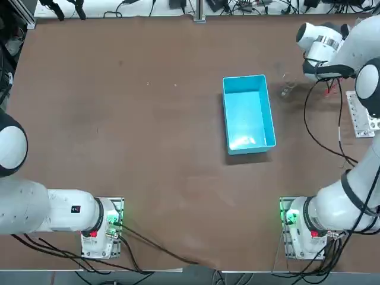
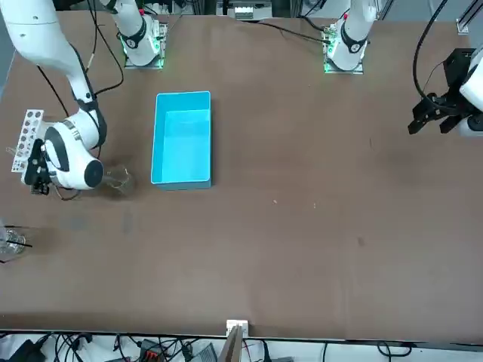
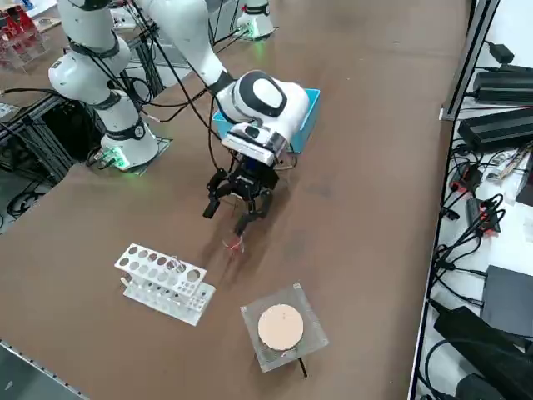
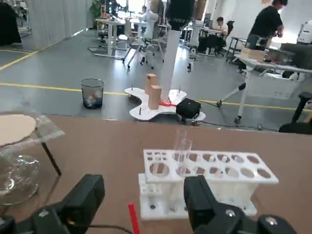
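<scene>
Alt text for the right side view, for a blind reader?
The right gripper, open, hangs low over the table beside a white tube rack. A blue bin lies beyond it; a clear dish with a tan disc sits nearby.

The overhead camera looks straight down on the whole table (image 1: pixel 148 148), the front camera faces the robot from across it, and the raised right-side and close wrist cameras, the latter behind the low, spread right pincer (image 4: pixel 142 191), share the nearby tube rack (image 3: pixel 162 282).

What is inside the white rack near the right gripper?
Two clear tubes stand in the rack; the other holes in view look empty. The open right gripper hangs near it; its fingers cover part of the rack's front.
</scene>
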You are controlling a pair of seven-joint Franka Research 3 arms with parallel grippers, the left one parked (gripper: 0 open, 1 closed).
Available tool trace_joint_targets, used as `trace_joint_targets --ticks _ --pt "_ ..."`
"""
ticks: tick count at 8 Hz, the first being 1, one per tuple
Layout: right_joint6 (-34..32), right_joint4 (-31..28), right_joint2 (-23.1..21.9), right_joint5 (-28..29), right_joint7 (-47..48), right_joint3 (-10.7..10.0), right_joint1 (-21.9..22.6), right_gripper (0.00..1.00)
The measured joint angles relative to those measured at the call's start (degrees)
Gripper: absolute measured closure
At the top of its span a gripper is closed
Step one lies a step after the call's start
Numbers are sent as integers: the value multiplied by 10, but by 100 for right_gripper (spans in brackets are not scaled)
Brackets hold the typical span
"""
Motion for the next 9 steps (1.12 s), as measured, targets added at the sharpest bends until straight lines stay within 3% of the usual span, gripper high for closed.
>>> trace_joint_targets --ticks 3,6,9 --pt "-6 47 -59 123 -193 3 3 0" --pt "-81 167 -75 302 -442 4 7 0" --pt "-119 229 -76 371 -694 7 21 0"
